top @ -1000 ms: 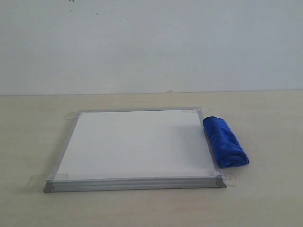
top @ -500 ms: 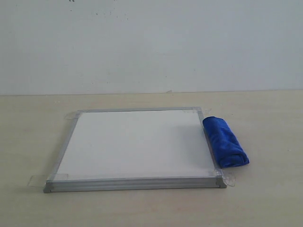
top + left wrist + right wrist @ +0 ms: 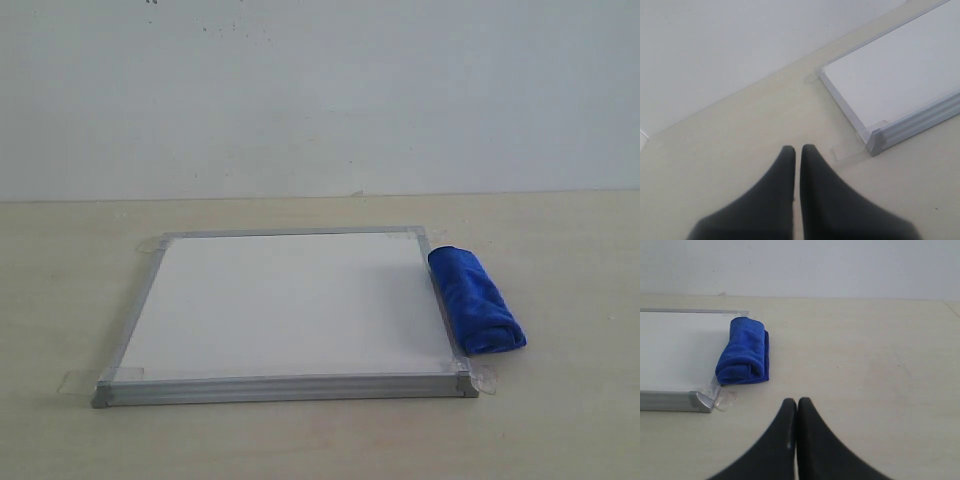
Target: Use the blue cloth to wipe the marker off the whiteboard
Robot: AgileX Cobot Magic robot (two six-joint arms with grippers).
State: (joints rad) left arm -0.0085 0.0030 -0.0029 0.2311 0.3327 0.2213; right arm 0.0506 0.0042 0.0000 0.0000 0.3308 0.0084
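The whiteboard (image 3: pixel 285 305) lies flat on the table, silver-framed, with clear tape tabs at its corners. Its white face shows no red marker line in any view. The blue cloth (image 3: pixel 476 299) is rolled into a bundle and rests against the board's right edge, partly on the frame; the right wrist view shows the blue cloth (image 3: pixel 743 351) beside the whiteboard (image 3: pixel 675 350). My right gripper (image 3: pixel 797 401) is shut and empty, over bare table short of the cloth. My left gripper (image 3: pixel 796 148) is shut and empty, near a corner of the whiteboard (image 3: pixel 900 75). Neither arm shows in the exterior view.
The beige table (image 3: pixel 560 420) runs back to a pale wall (image 3: pixel 320 90). A tape tab (image 3: pixel 724 399) sticks out from the board's near corner by the cloth, and another tape tab (image 3: pixel 850 150) lies by the corner near my left gripper.
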